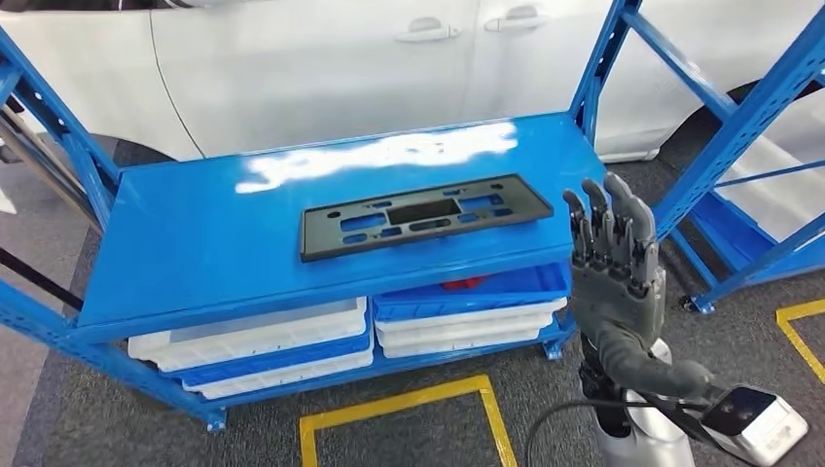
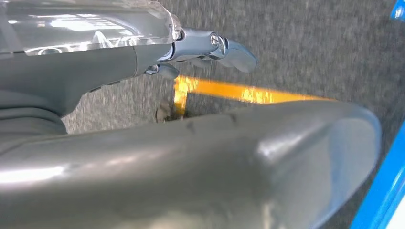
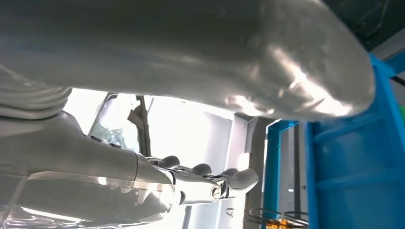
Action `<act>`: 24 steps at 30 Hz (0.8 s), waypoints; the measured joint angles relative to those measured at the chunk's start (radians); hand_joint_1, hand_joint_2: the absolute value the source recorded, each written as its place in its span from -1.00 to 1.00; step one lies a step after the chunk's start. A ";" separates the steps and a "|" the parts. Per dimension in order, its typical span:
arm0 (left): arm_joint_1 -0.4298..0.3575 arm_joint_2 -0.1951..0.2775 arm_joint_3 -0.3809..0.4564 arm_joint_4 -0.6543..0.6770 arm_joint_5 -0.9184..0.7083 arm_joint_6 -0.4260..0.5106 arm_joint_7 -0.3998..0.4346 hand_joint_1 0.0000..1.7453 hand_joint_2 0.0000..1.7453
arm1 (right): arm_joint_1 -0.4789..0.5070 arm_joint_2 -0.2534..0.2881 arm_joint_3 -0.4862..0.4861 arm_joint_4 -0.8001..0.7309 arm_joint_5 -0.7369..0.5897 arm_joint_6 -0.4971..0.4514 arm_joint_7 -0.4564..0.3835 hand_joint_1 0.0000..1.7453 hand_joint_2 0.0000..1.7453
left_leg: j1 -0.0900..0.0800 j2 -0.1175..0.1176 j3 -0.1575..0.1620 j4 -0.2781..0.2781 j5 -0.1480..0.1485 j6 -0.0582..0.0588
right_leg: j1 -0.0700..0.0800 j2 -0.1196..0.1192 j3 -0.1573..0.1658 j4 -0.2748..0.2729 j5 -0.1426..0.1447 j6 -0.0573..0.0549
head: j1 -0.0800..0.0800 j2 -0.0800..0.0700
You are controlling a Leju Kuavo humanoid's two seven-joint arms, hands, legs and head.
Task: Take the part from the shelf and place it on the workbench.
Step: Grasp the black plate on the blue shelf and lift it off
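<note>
**Inspector A:** Where is the part?

**Inspector B:** The part (image 1: 425, 214), a flat dark plate with slots cut through it, lies on the top board of the blue shelf (image 1: 195, 253), toward the front edge and right of centre. Nothing touches it.

**Inspector A:** And the hands?

**Inspector B:** The right hand (image 1: 613, 258) is raised just off the right front corner of the shelf, fingers straight, pointing up and slightly apart, holding nothing. It stands beside the part, not over it. The left hand (image 2: 210, 47) hangs over the grey floor near a yellow floor line (image 2: 239, 91); its fingers look loosely extended and it carries nothing, though most of the picture is taken up by the thumb.

**Inspector A:** The step in hand?

**Inspector B:** By my judgement, the approach: the pick has not begun and nothing is done yet.

**Inspector A:** What does the next move call for?

**Inspector B:** The right hand needs to swing inward and come down to the plate's right end. The plate lies flat, so the fingers probably need an overhanging edge or a slot. No table is visible.
</note>
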 joint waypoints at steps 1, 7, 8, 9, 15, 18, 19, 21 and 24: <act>-0.001 0.000 0.000 0.000 0.000 0.000 -0.001 -1.00 -1.00 | -0.004 -0.001 0.008 0.006 0.004 -0.012 0.000 -1.00 -1.00 | 0.002 -0.001 0.010 -0.004 -0.002 0.005 | -0.001 0.000 -0.011 0.023 -0.007 0.005 | 0.000 0.000; -0.006 0.001 0.000 0.000 0.000 0.001 -0.001 -1.00 -1.00 | -0.025 -0.009 0.091 0.096 0.043 -0.064 0.022 -1.00 -1.00 | 0.002 -0.007 0.056 -0.010 -0.038 0.015 | -0.010 0.000 -0.200 0.240 -0.055 0.019 | 0.000 0.000; -0.005 0.000 0.000 0.000 0.001 0.003 -0.001 -1.00 -1.00 | -0.030 -0.009 0.106 0.113 0.047 -0.069 0.027 -1.00 -1.00 | 0.002 -0.009 0.069 -0.010 -0.047 0.013 | -0.010 0.000 -0.196 0.195 -0.015 0.016 | 0.000 0.000; -0.005 -0.001 0.000 0.000 0.001 0.004 0.000 -1.00 -1.00 | -0.036 -0.010 0.120 0.128 0.050 -0.072 0.031 -1.00 -1.00 | 0.002 -0.010 0.080 -0.011 -0.058 0.010 | -0.008 0.000 -0.183 0.130 0.040 0.010 | 0.000 0.000; -0.007 -0.004 0.003 0.000 0.009 0.023 0.021 -1.00 -1.00 | -0.063 -0.012 0.174 0.195 0.051 -0.076 0.051 -1.00 -1.00 | 0.000 -0.013 0.113 -0.002 -0.084 -0.021 | 0.002 0.003 -0.138 -0.009 0.112 -0.023 | 0.002 0.000; -0.006 -0.003 0.006 0.000 0.008 0.050 0.057 -1.00 -1.00 | -0.092 -0.012 0.207 0.248 0.068 -0.078 0.073 -1.00 -1.00 | 0.003 -0.013 0.045 0.126 -0.118 -0.033 | -0.003 0.003 -0.105 -0.026 0.102 -0.037 | 0.001 0.000; -0.004 -0.004 0.006 0.000 0.003 0.061 0.076 -1.00 -1.00 | -0.102 -0.012 0.221 0.270 0.084 -0.084 0.079 -1.00 -0.50 | 0.005 -0.013 0.004 0.186 -0.143 -0.037 | -0.003 0.003 -0.099 -0.027 0.096 -0.040 | 0.001 0.000; 0.001 -0.004 0.005 0.000 -0.014 0.085 0.134 -1.00 -1.00 | -0.119 -0.012 0.255 0.322 0.154 -0.124 0.089 -1.00 0.50 | 0.008 -0.013 -0.063 0.256 -0.167 -0.044 | -0.003 0.006 -0.089 -0.027 0.085 -0.041 | 0.001 0.000; 0.011 -0.005 0.002 0.000 -0.047 0.112 0.233 -1.00 -1.00 | -0.155 -0.012 0.322 0.412 0.343 -0.250 0.108 -1.00 1.00 | 0.011 -0.013 -0.053 0.132 -0.049 -0.045 | -0.003 0.010 -0.063 -0.027 0.066 -0.037 | 0.001 0.000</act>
